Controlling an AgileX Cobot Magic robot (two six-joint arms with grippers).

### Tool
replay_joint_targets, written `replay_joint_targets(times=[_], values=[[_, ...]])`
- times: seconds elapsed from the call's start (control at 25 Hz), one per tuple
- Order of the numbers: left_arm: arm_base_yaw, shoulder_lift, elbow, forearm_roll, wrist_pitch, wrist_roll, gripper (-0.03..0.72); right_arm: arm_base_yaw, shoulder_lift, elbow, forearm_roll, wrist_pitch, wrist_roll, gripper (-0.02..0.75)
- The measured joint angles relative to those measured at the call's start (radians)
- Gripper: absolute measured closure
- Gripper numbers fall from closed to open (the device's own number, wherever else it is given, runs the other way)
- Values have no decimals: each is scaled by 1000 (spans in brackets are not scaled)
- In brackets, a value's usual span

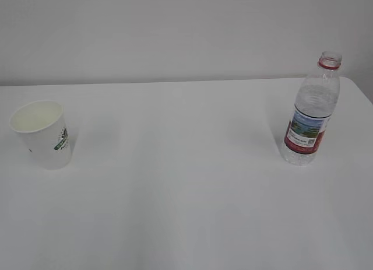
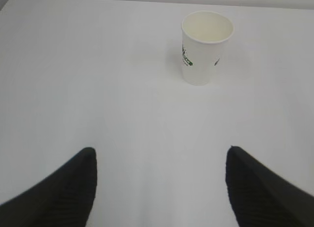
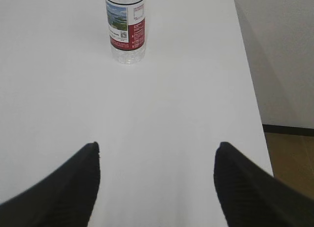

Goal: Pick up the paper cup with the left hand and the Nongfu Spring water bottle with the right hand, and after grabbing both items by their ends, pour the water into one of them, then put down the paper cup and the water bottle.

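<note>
The white paper cup with a green logo stands upright at the table's left; in the left wrist view the paper cup is far ahead, right of centre, its inside cream. My left gripper is open over bare table, well short of it. The uncapped Nongfu Spring water bottle, clear with a red neck ring and landscape label, stands upright at the right. In the right wrist view the bottle is ahead, left of centre. My right gripper is open and holds nothing. Neither arm appears in the exterior view.
The white table runs up to a pale wall. In the right wrist view the table's right edge lies close by, with brown floor below it.
</note>
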Motion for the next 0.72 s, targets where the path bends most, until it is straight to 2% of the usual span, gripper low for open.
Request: replay_joint_targets(times=[0.72], values=[[0,0,0,0,0,0,101,0,0,0,0,0,0,187]])
